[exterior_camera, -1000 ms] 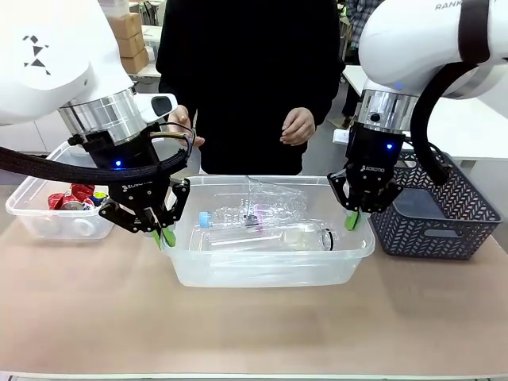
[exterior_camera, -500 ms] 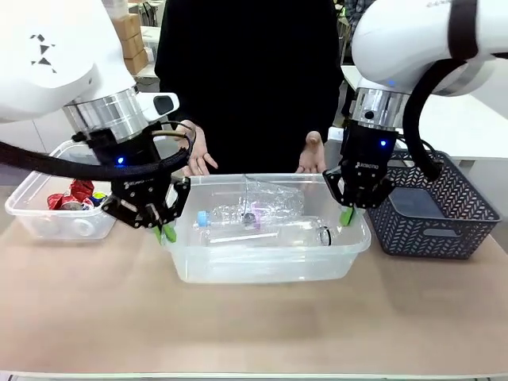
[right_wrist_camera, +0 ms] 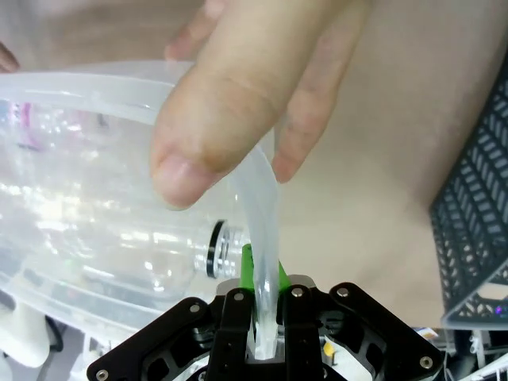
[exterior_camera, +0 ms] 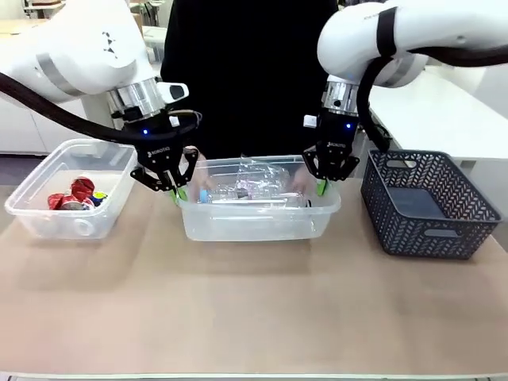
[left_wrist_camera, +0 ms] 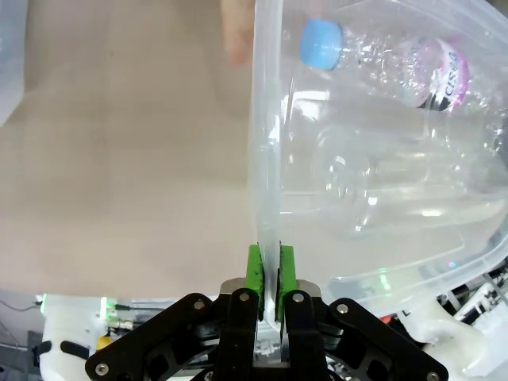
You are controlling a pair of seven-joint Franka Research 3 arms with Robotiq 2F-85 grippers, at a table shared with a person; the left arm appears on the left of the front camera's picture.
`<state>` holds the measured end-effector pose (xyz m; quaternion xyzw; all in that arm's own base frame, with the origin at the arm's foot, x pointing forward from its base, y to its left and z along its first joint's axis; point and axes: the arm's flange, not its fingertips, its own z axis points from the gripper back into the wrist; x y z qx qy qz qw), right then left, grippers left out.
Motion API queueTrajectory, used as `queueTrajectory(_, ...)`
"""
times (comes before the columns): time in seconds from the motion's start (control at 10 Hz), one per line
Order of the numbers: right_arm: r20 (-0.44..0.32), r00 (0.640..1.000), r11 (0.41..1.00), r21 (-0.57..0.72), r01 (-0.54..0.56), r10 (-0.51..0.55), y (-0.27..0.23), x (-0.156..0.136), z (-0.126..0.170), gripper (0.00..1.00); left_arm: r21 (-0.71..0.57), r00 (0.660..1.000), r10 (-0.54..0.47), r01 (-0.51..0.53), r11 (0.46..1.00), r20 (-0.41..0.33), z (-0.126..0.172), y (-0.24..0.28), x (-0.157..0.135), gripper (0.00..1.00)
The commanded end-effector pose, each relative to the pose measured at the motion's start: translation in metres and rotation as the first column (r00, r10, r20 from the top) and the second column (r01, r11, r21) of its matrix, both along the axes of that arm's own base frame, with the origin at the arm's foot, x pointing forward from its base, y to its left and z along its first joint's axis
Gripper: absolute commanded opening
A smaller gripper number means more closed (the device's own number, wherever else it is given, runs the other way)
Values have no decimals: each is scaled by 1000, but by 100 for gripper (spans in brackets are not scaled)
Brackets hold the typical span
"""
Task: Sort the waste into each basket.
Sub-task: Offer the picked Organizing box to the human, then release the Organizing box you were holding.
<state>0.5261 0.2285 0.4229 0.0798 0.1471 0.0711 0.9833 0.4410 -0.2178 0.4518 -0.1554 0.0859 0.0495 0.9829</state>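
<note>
Carried farther across the tan table [exterior_camera: 254,309] than a second ago, the large clear rectangular plastic tub [exterior_camera: 254,224] of bottles now sits nearer the person, with both white arms reaching over to it. On its near left end, the left gripper [exterior_camera: 176,191] pinches the rolled rim between green pads [left_wrist_camera: 255,272], jaws pressed tight on the plastic wall. On the opposite end, the right gripper [exterior_camera: 321,185] clamps the rim the same way, its jaws closed on the curved edge. Inside lie clear plastic bottles [exterior_camera: 246,193], one with a pale blue cap [left_wrist_camera: 321,43] and a pink-and-white label. At the tub's far side, the person's hand [right_wrist_camera: 238,103] grips the rim just above the right gripper. Off to the left stands a second clear tub [exterior_camera: 48,216] holding crushed red drink cans [exterior_camera: 75,195]; a dark blue-grey lattice basket [exterior_camera: 432,202] stands to the right.
</note>
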Motion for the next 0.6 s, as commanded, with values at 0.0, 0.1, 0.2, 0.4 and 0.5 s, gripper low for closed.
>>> queueTrajectory(0.0, -33, 999, 993, 114, 1, 3, 32, -16, 6, 5, 13, 1000, -10, 10, 1000, 11, 7, 1, -10, 9)
queueTrajectory(0.1, 0, 1000, 1000, 0, 0, 0, 0, 0, 0, 5, 13, 1000, -10, 10, 1000, 11, 7, 1, -10, 9)
queueTrajectory(0.2, 0, 1000, 1000, 0, 0, 0, 0, 0, 0, 5, 13, 1000, -10, 10, 1000, 11, 7, 1, -10, 9)
queueTrajectory(0.4, 0, 1000, 1000, 0, 0, 0, 0, 0, 0, 5, 13, 1000, -10, 10, 1000, 11, 7, 1, -10, 9)
queueTrajectory(0.5, 0, 1000, 1000, 0, 0, 0, 0, 0, 0, 5, 13, 1000, -10, 10, 1000, 11, 7, 1, -10, 9)
